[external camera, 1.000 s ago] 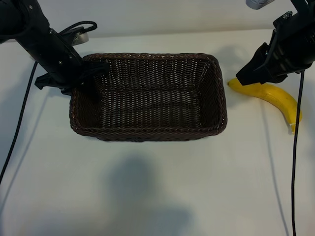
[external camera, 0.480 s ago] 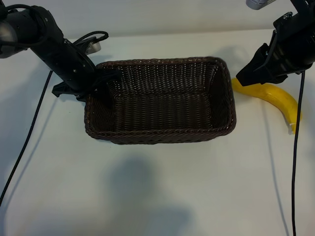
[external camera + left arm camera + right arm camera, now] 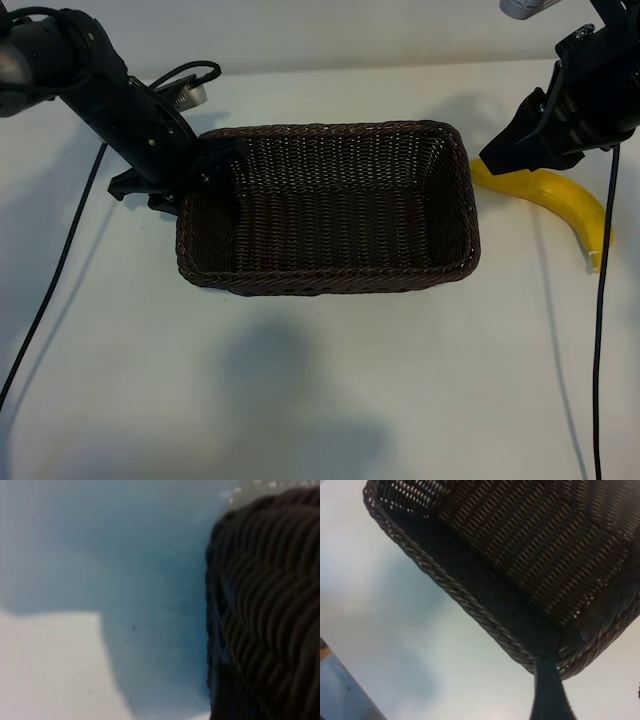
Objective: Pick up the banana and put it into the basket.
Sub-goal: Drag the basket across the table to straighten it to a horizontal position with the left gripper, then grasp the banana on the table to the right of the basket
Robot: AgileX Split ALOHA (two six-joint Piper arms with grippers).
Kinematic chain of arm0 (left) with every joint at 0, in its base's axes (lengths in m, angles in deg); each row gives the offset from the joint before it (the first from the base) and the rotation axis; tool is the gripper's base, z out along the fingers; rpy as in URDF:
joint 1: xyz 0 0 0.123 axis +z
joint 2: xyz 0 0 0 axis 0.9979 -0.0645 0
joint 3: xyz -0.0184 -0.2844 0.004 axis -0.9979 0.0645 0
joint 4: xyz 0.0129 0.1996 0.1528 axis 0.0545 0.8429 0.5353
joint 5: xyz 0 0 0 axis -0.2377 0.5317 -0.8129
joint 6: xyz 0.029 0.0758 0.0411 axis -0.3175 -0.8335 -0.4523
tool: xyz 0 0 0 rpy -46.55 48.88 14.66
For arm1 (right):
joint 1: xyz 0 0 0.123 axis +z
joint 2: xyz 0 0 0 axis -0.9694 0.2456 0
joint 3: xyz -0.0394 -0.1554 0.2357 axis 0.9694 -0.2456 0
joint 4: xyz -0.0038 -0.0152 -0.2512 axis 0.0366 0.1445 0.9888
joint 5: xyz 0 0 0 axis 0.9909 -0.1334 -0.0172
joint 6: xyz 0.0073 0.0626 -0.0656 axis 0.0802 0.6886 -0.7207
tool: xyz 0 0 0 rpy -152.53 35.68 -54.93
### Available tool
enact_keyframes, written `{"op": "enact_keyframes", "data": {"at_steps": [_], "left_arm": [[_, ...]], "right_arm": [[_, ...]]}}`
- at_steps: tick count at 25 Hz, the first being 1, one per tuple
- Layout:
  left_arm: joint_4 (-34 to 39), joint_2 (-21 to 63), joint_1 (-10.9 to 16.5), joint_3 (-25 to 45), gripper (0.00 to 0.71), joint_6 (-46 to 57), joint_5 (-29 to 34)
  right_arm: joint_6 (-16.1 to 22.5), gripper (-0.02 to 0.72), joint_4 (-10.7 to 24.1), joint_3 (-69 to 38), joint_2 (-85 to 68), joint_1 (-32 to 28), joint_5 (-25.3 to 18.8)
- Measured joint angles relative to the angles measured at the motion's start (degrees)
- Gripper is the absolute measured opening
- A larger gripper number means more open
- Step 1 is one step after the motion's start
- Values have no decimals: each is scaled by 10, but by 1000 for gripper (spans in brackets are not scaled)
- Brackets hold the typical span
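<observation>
The dark brown woven basket (image 3: 330,281) stands in the middle of the white table, with nothing in it. My left gripper (image 3: 200,165) is at the basket's left wall, near the far corner; the left wrist view shows only that wall (image 3: 265,605) close up beside bare table. The yellow banana (image 3: 565,198) lies on the table just right of the basket. My right gripper (image 3: 497,155) hangs open over the banana's near end. In the right wrist view one dark finger (image 3: 547,690) points at the basket's corner (image 3: 570,655); the banana is out of that view.
Black cables run down the table at the left (image 3: 50,290) and the right (image 3: 600,330). A silver object (image 3: 525,8) shows at the top right edge. A broad shadow lies on the table's front (image 3: 290,400).
The basket has slid to the right together with my left arm, closing most of the gap to the banana. The right arm and the banana have not moved.
</observation>
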Motion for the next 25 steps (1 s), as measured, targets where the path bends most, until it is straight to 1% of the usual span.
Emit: {"op": "enact_keyframes", "data": {"at_steps": [3,7,11,17,21,25], "left_arm": [[20,24,0,0,461,1,17],[50,65,1,-2,461,12,57],[63,97,7,-2,461,19,98],[68,162,9,-2,462,19,108],[29,186,15,18,463,-6,97],[-79,198,15,57,463,-85,70]], "right_arm": [[0,435,0,0,0,0,0],[0,435,0,0,0,0,0],[0,435,0,0,0,0,0],[0,435,0,0,0,0,0],[2,435,0,0,0,0,0],[2,435,0,0,0,0,0]]}}
